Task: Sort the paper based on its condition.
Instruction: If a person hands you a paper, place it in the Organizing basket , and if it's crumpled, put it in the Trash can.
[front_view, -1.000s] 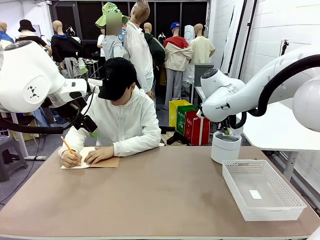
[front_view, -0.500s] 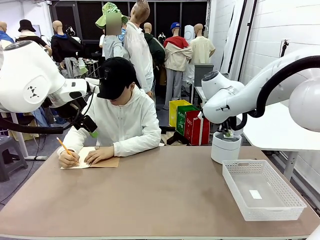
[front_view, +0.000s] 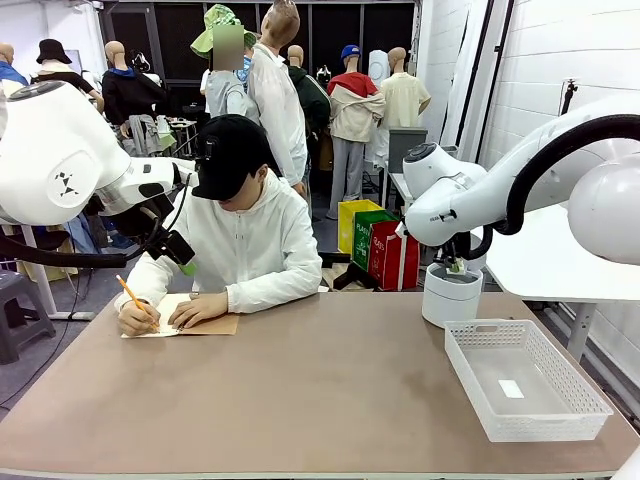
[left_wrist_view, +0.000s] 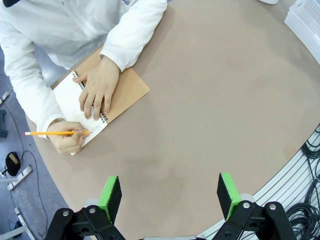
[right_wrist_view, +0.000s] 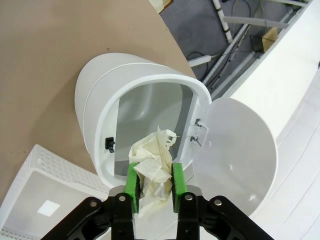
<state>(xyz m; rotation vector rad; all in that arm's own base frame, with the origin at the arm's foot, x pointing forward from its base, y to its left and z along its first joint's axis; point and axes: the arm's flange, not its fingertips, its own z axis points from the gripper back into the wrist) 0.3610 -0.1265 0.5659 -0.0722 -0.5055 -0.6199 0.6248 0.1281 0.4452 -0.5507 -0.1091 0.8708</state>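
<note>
Crumpled paper (right_wrist_view: 150, 150) pinched by R gripper (right_wrist_view: 155, 174) — lid-up bin (right_wrist_view: 97, 105) mouth lies straight below, at table (right_wrist_view: 45, 45) far-right edge; L gripper (left_wrist_view: 170, 192) jaws spread, empty.

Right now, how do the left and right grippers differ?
The left gripper stands wide open and empty; the right gripper is closed on the crumpled paper. The left gripper hangs above the table; the right gripper hangs above the open white bin. Both are black with green pads.
</note>
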